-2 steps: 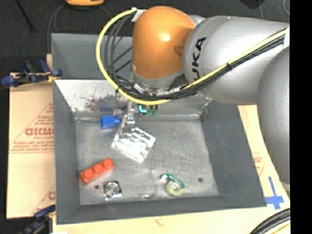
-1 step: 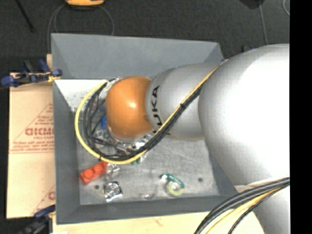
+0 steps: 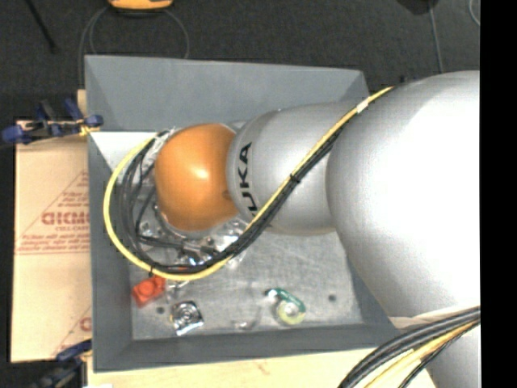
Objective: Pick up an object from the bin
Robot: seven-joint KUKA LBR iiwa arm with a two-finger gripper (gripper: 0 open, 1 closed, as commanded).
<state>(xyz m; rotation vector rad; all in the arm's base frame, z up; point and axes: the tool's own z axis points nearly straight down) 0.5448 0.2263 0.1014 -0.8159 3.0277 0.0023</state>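
Hanging over the left half of the grey bin (image 3: 226, 75), the gripper (image 3: 174, 245) sits beneath its orange wrist cover (image 3: 194, 176); you cannot tell whether it is open or closed. Nearest it, near-left on the floor, lies a small orange-red block (image 3: 146, 290), probably light, stiff plastic, best pinched across its flat sides. Just right of it lies a crumpled silvery scrap (image 3: 186, 317), likely soft and slippery.
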